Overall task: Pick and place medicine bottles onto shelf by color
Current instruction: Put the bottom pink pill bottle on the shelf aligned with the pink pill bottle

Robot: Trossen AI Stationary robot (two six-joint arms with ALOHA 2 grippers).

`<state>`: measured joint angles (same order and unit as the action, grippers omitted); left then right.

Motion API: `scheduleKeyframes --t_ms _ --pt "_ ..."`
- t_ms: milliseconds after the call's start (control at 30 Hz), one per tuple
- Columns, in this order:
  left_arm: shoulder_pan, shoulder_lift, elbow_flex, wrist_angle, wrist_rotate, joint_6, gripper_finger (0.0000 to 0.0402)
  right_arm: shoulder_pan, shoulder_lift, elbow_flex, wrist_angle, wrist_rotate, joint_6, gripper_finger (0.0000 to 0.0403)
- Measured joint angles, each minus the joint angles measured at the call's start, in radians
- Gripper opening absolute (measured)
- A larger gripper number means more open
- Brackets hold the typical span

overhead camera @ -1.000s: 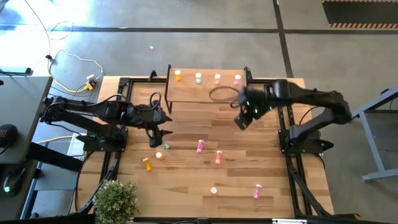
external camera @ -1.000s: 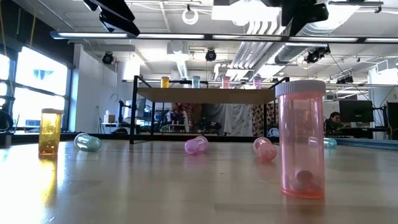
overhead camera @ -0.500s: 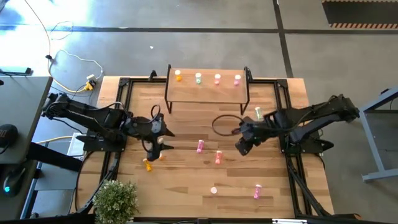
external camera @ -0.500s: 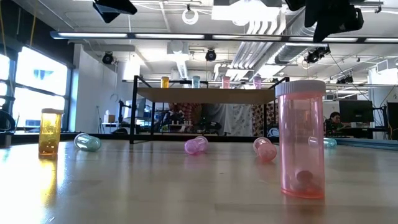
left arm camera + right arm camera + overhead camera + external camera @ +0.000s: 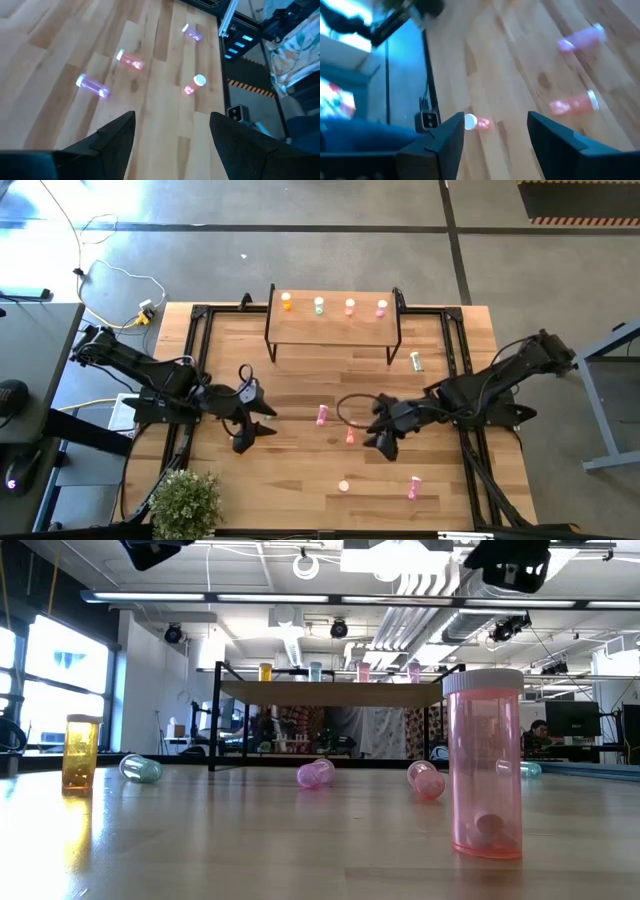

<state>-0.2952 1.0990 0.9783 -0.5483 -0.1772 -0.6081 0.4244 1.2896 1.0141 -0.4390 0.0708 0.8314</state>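
Left tool (image 5: 252, 435) high over the counter's (image 5: 300, 480) left side, fingers spread, nothing between them. Shelf (image 5: 330, 326) at the far edge carries four bottles (image 5: 318, 305) in a row. Loose bottles (image 5: 321, 415) lie mid-counter. Right tool (image 5: 383, 443) well above the counter, fingers spread, empty.

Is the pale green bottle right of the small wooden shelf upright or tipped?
Tipped: the pale green bottle lies on its side, seen lengthwise from above, beside the shelf.
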Motion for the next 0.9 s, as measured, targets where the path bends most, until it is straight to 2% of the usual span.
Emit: scheduleKeyframes --t_ms 167,367,533,900 --pt "-0.021 0.0 0.0 0.007 -0.003 -0.026 0.0245 0.05 0.02 -0.052 0.135 0.001 -0.204 0.0212" --pt "-0.037 0.0 0.0 0.032 -0.052 -0.028 0.0245 0.115 0.116 -0.061 0.256 0.008 -0.396 0.0213" --pt "-0.047 0.0 0.0 0.036 -0.1 -0.035 0.0245 0.149 0.21 -0.061 0.335 0.008 -0.446 0.0213" --pt "-0.047 0.001 0.0 0.041 -0.124 -0.036 0.0245 0.159 0.383 -0.06 0.507 0.009 -0.5 0.0213"
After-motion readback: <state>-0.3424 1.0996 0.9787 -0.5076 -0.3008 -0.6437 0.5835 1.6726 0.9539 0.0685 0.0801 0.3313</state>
